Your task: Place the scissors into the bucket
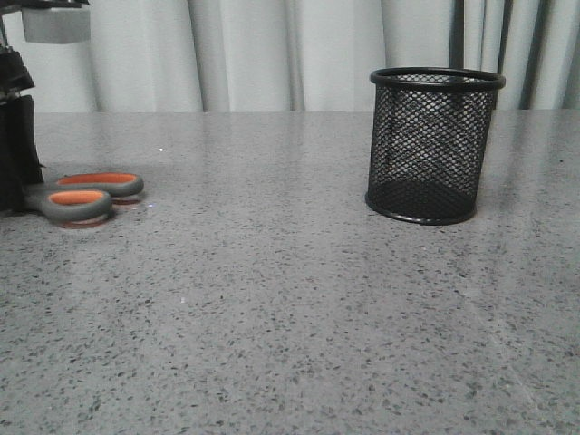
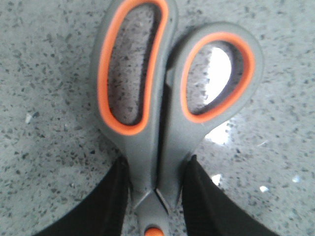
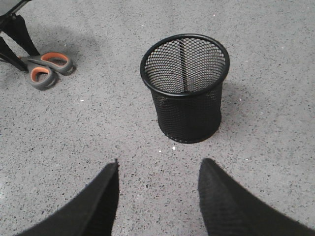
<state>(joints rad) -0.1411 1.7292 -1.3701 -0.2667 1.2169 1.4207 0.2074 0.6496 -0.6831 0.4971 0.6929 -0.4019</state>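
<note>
1. No brand, label or writing legible on any item in the three views.
2. Counted: one pair of scissors (image 1: 83,197), one bucket (image 1: 433,145), two grippers, one speckled grey table (image 1: 290,317), pale curtains (image 1: 272,50) behind.
3. Scissors lying flat on the table at the far left of the front view, orange-lined finger loops pointing toward the bucket, blades hidden behind the left gripper (image 1: 16,168). Well apart from the bucket, which stands to the right.
4. Seen close in the left wrist view: two grey handles (image 2: 162,123) pressed together, two orange-rimmed loops, one orange pivot dot (image 2: 154,231) at the frame edge.
5. Left gripper (image 2: 155,196): black fingers (image 2: 110,201) on either side of the handle necks just above the pivot, seemingly touching both sides; closed around the scissors, though firmness of the grip hard to judge with the scissors resting on the table.
6. Bucket (image 3: 184,86) upright on the table, black wire mesh with solid rim and base. Inside: nothing visible through the open mouth but the mesh wall and the dark floor.
7. Right gripper (image 3: 157,196): fingers (image 3: 101,201) spread wide, holding nothing, hanging above the table near the bucket, not touching it.
8. Scissors (image 3: 47,69) and left gripper (image 3: 15,42) also visible in the right wrist view, on the side of the bucket away from the right arm.
</note>
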